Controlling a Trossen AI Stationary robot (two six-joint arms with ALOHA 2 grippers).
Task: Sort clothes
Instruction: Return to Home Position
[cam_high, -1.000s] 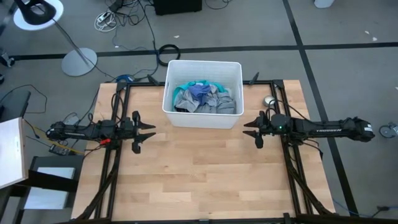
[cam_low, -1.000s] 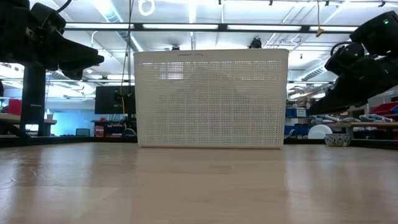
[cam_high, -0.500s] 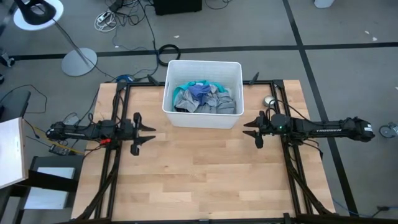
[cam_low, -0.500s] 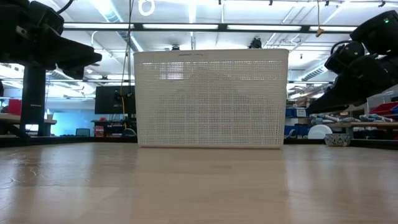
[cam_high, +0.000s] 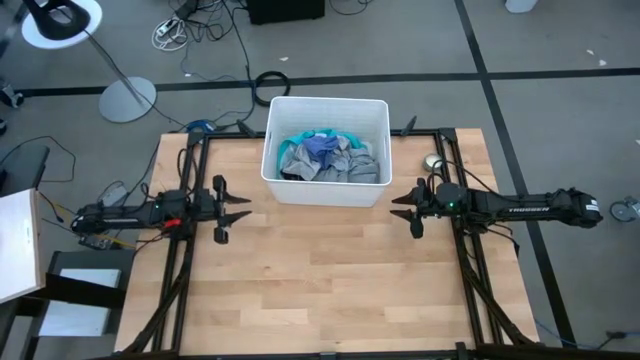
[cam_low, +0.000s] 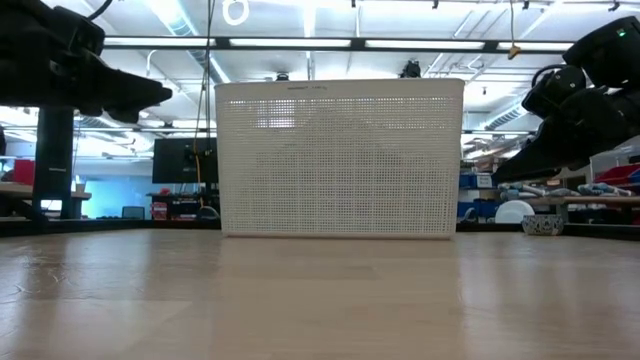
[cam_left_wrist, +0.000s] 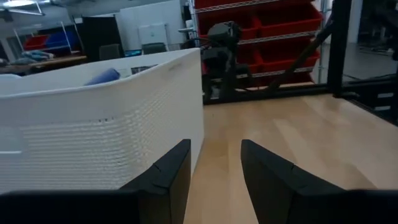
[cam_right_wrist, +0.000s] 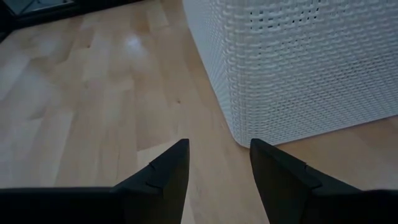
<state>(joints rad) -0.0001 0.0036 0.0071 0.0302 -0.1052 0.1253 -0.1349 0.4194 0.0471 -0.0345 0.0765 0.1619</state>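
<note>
Now both dark arms lie low and stretched out above a wooden bench (cam_high: 320, 290), one reaching in from each side edge, pointing at each other across the middle.

A white bin (cam_high: 326, 103) stands at the middle of the bench's far edge. The clothes (cam_high: 330, 160) lie inside it in one loose heap. A grey shirt (cam_high: 362, 166) lies toward the bin's right wall and a turquoise piece (cam_high: 298, 138) toward its far left corner. A blue garment (cam_high: 322, 148) rests on top near the middle. A dark piece (cam_high: 295, 173) shows at the near left of the heap, too crumpled to make out further.

The left gripper (cam_high: 238, 208) hangs above the bench toward the left edge, near the bin's near left corner but apart from it. Its fingers (cam_left_wrist: 168, 174) are moderately spread and hold nothing; bare wood shows in the gap.

The right gripper (cam_high: 398, 207) hangs opposite, toward the right edge, near the bin's near right corner and clear of it. Its fingers (cam_right_wrist: 165, 171) are likewise spread and empty.

Seen from bench height, the bin's perforated front wall fills the middle, and the heap shows through it as a dim hump. From the left wrist, a bit of blue cloth peeks over the rim.
</note>
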